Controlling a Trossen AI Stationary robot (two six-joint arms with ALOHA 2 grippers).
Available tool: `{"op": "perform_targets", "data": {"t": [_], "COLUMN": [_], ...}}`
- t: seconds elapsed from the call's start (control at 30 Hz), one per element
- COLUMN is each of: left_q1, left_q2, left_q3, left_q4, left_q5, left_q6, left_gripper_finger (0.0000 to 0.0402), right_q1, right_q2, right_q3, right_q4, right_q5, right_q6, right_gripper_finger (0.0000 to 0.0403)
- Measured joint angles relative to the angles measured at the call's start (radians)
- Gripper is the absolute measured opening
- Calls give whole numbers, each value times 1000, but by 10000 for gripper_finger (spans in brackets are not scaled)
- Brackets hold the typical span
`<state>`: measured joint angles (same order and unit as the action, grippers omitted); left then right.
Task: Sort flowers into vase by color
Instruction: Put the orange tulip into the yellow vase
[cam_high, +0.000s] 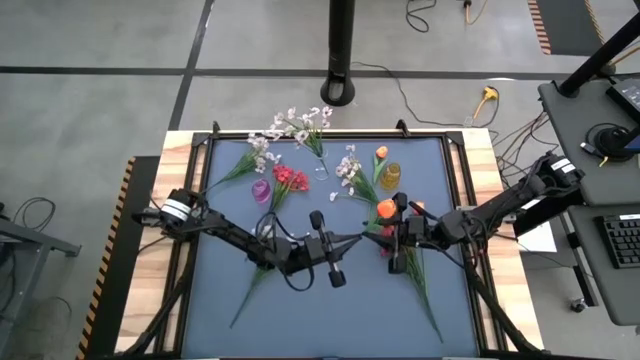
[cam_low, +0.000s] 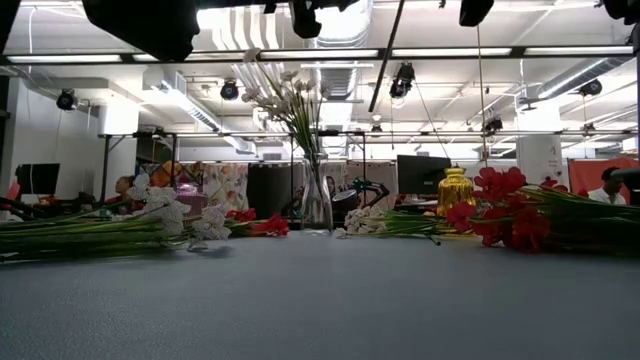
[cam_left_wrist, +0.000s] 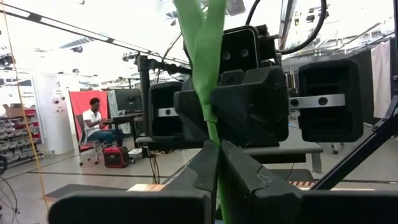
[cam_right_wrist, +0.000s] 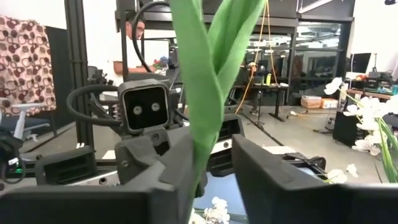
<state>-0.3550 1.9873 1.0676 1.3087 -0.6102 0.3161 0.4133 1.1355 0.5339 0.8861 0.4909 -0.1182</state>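
Grey concrete floor (cam_high: 90, 110) around the table, dark seam lines across it. Black round post (cam_high: 342, 50) stands behind the table, cables (cam_high: 440, 95) trailing past it with a yellow plug (cam_high: 488, 95). Side desk (cam_high: 600, 130) has a keyboard (cam_high: 622, 240) and headphones (cam_high: 603, 140). Ceiling strip lights (cam_low: 450, 52) on, white ducting overhead. Monitor (cam_low: 420, 172) in the room behind. Seated person (cam_left_wrist: 94, 121) by a red panel (cam_left_wrist: 78, 115); patterned curtain (cam_right_wrist: 25, 62).

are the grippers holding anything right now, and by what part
Only the left holds a green flower stem. The left gripper is shut on the stem just below its leaves. The right gripper has the leafy part between its fingers, one finger against it.
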Motion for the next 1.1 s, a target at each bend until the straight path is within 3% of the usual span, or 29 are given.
{"op": "perform_targets", "data": {"t": [0.2,0.37,0.53,0.67,0.87,1.0,1.1], "left_q1": [2,5,6,2,-28,-56,-61], "left_q2": [0,-2,-7,-11,-29,-72,-158], "left_q3": [0,0,-2,-2,-2,-2,-2], "left_q4": [-1,1,0,-1,-79,-251,-522], "left_q5": [-13,-130,-134,-201,-420,-315,-71], "left_q6": [-3,-64,-97,-99,-91,-115,-237], "left_gripper_finger": [0,1,29,65,100,100,91], "right_q1": [0,-1,-2,-2,-20,-95,-183], "right_q2": [0,-2,-16,-61,-151,-210,-258], "right_q3": [0,0,-1,13,98,156,203], "right_q4": [-13,-19,-25,-107,-360,-506,-632], "right_q5": [-5,7,36,146,500,527,466], "right_q6": [-15,-26,-41,-86,-176,-215,-202], "right_gripper_finger": [20,16,14,14,13,13,13]}}
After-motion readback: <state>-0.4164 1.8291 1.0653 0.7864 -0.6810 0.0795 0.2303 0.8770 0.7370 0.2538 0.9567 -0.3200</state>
